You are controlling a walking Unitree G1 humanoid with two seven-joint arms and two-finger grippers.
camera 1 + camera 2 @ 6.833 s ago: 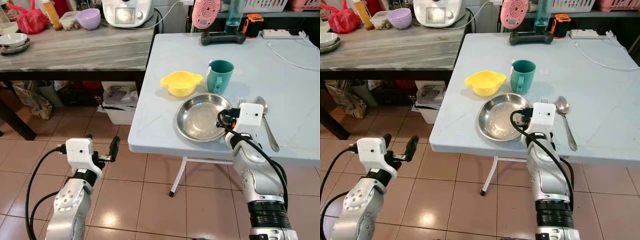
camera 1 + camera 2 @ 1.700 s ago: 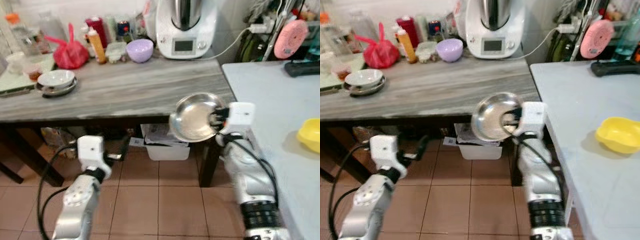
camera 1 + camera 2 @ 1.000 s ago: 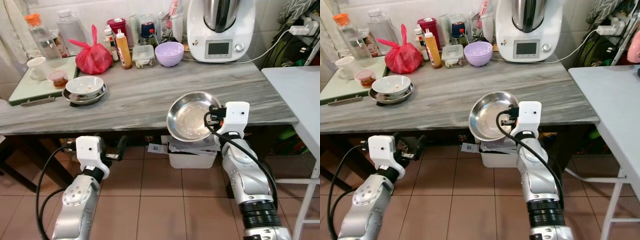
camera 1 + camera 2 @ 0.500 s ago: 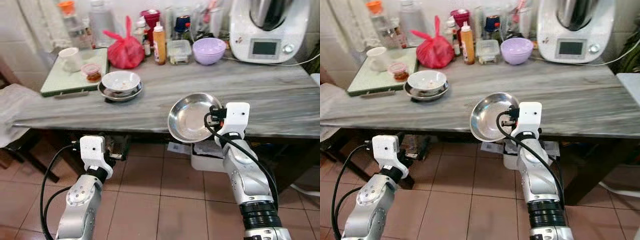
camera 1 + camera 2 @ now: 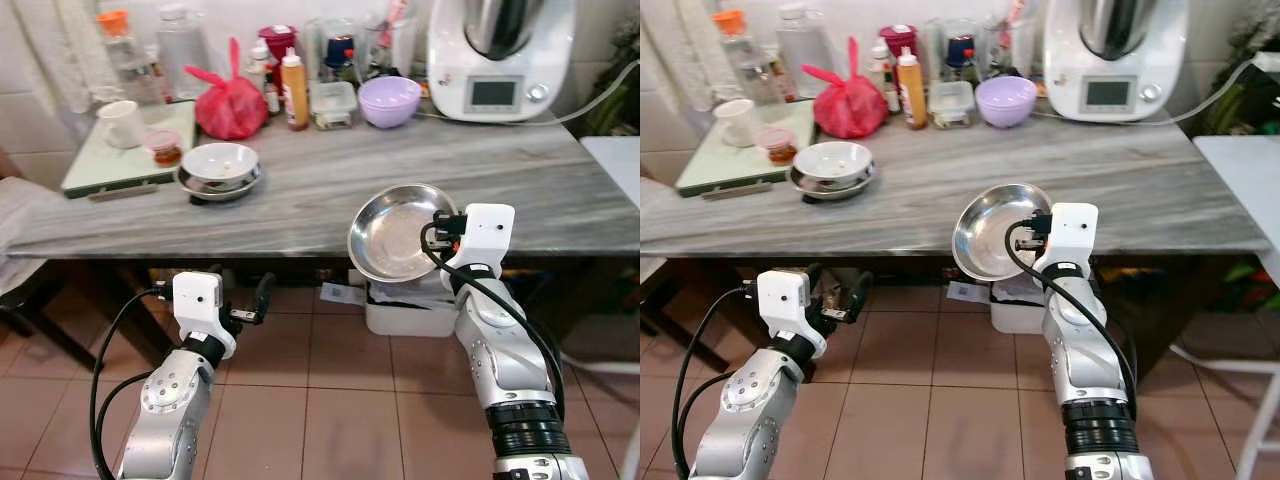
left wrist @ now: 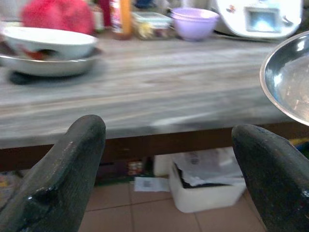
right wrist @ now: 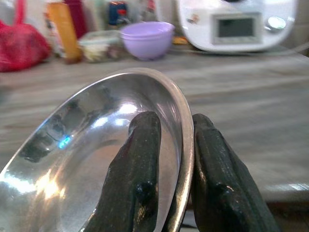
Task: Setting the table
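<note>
A long grey marble-topped counter (image 5: 480,180) spans the scene, with brown floor tiles (image 5: 330,400) below. At its back stand a white kitchen machine (image 5: 495,55), a purple bowl (image 5: 390,100), a clear lidded container (image 5: 331,102), an orange sauce bottle (image 5: 294,88) and a red plastic bag (image 5: 229,105); further left, a white bowl nested in a steel dish (image 5: 220,168), and a green tray (image 5: 125,160) with a white mug (image 5: 120,122).

The right gripper (image 7: 166,159) holds the steel plate (image 5: 398,232) in the air just in front of the counter's near edge, tilted — its two fingers are pinched on the rim, one inside, one outside. The left gripper (image 6: 169,159) hangs low before the counter with its fingers spread wide, holding nothing.

By my reading, the plate is mid-carry and not yet laid. The next move calls for bringing it over a bare stretch of counter, levelling it, and lowering until it rests flat before releasing — let go while tilted, it would likely clatter or slide.
</note>
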